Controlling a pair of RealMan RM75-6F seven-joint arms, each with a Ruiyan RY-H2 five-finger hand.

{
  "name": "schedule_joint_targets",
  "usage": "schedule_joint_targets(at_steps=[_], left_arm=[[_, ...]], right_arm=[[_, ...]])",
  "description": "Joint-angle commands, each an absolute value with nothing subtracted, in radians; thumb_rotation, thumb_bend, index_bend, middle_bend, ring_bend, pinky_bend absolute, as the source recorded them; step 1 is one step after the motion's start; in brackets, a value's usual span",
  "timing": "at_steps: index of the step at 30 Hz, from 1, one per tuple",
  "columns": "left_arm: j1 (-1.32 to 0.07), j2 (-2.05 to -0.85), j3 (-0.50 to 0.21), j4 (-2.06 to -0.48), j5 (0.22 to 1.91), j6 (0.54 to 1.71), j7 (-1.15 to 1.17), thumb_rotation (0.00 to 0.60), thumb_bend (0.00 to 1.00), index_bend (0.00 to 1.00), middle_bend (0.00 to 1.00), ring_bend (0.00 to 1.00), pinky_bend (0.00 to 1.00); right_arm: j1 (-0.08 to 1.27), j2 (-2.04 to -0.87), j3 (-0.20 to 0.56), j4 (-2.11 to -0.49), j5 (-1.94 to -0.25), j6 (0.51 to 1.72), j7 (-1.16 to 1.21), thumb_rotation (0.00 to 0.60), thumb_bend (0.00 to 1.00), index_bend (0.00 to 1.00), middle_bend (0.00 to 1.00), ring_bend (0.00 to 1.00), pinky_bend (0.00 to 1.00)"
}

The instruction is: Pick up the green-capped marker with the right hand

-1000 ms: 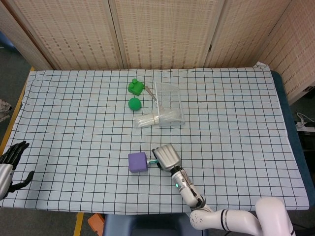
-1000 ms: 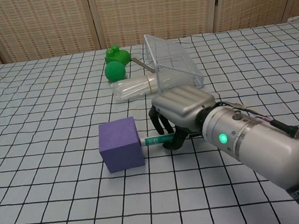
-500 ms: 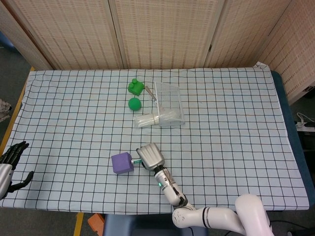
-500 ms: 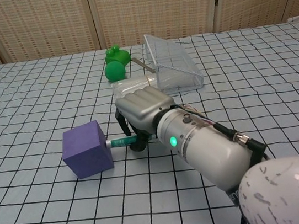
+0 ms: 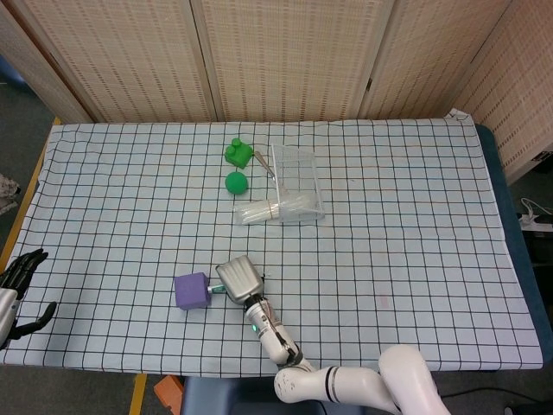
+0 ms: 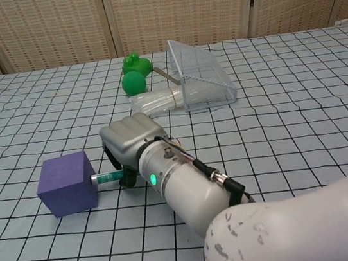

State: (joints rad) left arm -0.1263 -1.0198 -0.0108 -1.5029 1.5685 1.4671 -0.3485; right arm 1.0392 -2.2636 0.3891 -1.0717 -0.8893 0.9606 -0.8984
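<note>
Near the table's front edge, the right hand (image 6: 131,151) has its fingers (image 6: 127,175) curled around the green-capped marker (image 6: 107,177), whose tip is pushing the purple cube (image 6: 67,183) to the left. At the front left corner, the left hand (image 5: 21,285) is hanging with fingers spread, holding nothing.

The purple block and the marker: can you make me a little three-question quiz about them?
1. True or false: the marker tip touches the purple block.
2. Which hand is around the marker? A) left hand B) right hand
3. Fill in: the green ball lies beside the clear ____.

Key: 1 true. 2 B. 3 box.
</note>
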Motion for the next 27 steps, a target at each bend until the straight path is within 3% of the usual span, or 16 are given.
schedule_joint_targets(at_steps=[1, 8, 15, 22, 27], left_arm=[[-0.126, -1.019, -0.011, -1.501, 1.569, 1.469, -0.352, 0.600, 0.40, 0.00, 0.00, 0.00, 0.16], [-0.125, -1.020, -0.012, -1.496, 1.564, 1.470, -0.354, 0.600, 0.40, 0.00, 0.00, 0.00, 0.16], [-0.124, -1.024, -0.014, -1.501, 1.560, 1.469, -0.333, 0.600, 0.40, 0.00, 0.00, 0.00, 0.16], [-0.124, -1.030, -0.015, -1.512, 1.554, 1.467, -0.299, 0.600, 0.40, 0.00, 0.00, 0.00, 0.16], [-0.127, -1.036, -0.015, -1.519, 1.553, 1.460, -0.271, 0.600, 0.40, 0.00, 0.00, 0.00, 0.16]], right_arm=[[1.082, -2.269, 0.388, -1.058, -0.861, 0.946, -0.873, 0.600, 0.34, 1.00, 0.79, 0.65, 0.67], [1.150, -2.269, 0.343, -1.044, -0.825, 0.992, -0.831, 0.600, 0.34, 1.00, 0.79, 0.65, 0.67], [1.089, -2.212, 0.300, -1.117, -0.857, 1.071, -0.871, 0.600, 0.34, 1.00, 0.79, 0.65, 0.67], [0.950, -2.021, 0.201, -1.343, -0.909, 1.192, -0.910, 0.600, 0.34, 1.00, 0.79, 0.65, 0.67], [0.803, -1.810, 0.084, -1.528, -0.974, 1.316, -0.895, 0.600, 0.34, 1.00, 0.79, 0.65, 0.67]])
